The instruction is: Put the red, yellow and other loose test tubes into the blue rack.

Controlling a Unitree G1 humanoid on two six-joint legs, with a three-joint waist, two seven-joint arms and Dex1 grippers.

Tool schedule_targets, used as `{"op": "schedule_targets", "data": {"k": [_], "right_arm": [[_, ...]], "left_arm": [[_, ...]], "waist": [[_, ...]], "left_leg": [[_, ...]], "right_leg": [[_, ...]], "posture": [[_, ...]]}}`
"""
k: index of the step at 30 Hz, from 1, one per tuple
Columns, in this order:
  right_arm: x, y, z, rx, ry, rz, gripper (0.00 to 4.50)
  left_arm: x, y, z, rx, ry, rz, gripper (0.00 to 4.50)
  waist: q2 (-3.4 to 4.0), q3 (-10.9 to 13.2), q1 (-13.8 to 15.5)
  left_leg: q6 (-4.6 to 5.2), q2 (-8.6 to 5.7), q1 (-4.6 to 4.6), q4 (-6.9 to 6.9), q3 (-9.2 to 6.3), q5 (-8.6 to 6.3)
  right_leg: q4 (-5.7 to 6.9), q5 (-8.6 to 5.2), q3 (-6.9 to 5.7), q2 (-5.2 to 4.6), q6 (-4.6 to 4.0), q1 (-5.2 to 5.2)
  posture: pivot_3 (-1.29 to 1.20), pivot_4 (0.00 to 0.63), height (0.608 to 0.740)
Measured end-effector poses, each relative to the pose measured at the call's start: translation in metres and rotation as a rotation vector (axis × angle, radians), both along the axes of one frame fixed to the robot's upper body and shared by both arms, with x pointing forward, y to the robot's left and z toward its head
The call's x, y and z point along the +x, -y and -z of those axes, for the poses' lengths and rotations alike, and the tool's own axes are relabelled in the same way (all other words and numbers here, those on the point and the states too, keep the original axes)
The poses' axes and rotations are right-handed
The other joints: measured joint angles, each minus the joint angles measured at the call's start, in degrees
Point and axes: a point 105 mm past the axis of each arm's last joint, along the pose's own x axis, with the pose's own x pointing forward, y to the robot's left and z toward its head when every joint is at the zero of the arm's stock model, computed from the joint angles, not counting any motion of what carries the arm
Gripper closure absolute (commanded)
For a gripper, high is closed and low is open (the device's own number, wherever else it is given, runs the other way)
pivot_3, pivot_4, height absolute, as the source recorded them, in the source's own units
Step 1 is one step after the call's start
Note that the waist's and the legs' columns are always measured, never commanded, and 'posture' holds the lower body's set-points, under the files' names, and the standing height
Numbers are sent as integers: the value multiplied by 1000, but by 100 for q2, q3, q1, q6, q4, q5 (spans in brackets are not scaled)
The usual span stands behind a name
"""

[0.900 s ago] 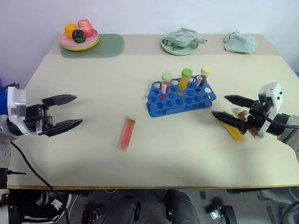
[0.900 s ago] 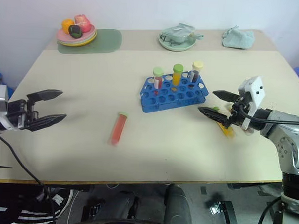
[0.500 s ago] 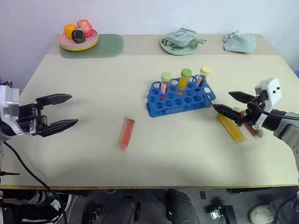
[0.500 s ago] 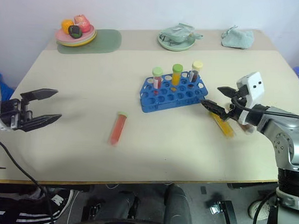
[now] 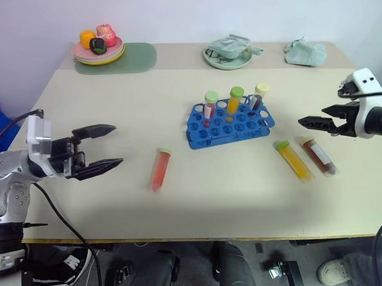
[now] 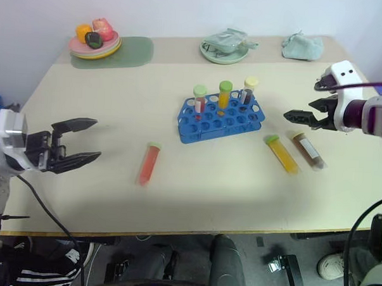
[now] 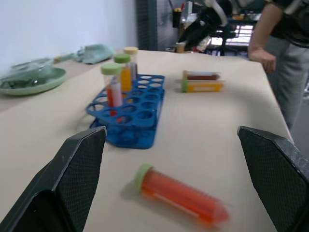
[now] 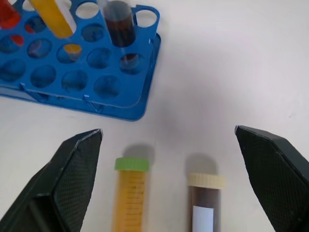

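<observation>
The blue rack [image 5: 231,124] stands mid-table with three capped tubes upright in its back row. A loose red tube [image 5: 160,169] lies left of it. To its right a yellow tube [image 5: 294,161] and a dark red tube [image 5: 318,155] lie side by side. My left gripper [image 5: 105,145] is open, level above the table, left of the red tube [image 7: 179,195] and pointing at it. My right gripper [image 5: 320,107] is open and raised, above and beyond the two right-hand tubes; the yellow tube [image 8: 129,193] and the dark red tube [image 8: 205,203] lie below its spread fingers.
At the back left a plate of toy food [image 5: 99,49] rests on a green mat [image 5: 128,55]. A green dish with a crumpled cloth [image 5: 229,56] and another cloth [image 5: 306,53] sit along the back edge. A person [image 7: 275,43] stands past the table's right side.
My right gripper has drawn back to the right, away from the yellow and dark red tubes, which now lie uncovered. My left gripper has moved right, toward the red tube.
</observation>
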Motion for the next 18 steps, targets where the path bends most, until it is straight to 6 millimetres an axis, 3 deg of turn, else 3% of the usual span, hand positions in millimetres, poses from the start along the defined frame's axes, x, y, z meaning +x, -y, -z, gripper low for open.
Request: {"op": "schedule_targets", "data": {"k": [4,11,18], "right_arm": [[2,11,14,-27,-121,35,0],[-7,39,41,-70,-320,96,0],[-19,38,56,-38,-516,143,0]], "left_arm": [[3,12,6,-24,-21,33,39],[1,35,-1,-28,5,72,39],[-2,41,-3,-29,-2,84,39]], "waist": [[-2,0,-2],[0,1,-12],[0,0,-26]], "left_leg": [[0,-2,-24,6,2,0],[0,0,-27,4,25,0],[0,3,-26,2,43,0]], "right_leg": [[3,2,-1,-2,-1,-23],[7,3,16,-1,-1,-37],[12,4,31,3,-3,-48]], "posture": [[0,150,740],[0,150,740],[0,150,740]]}}
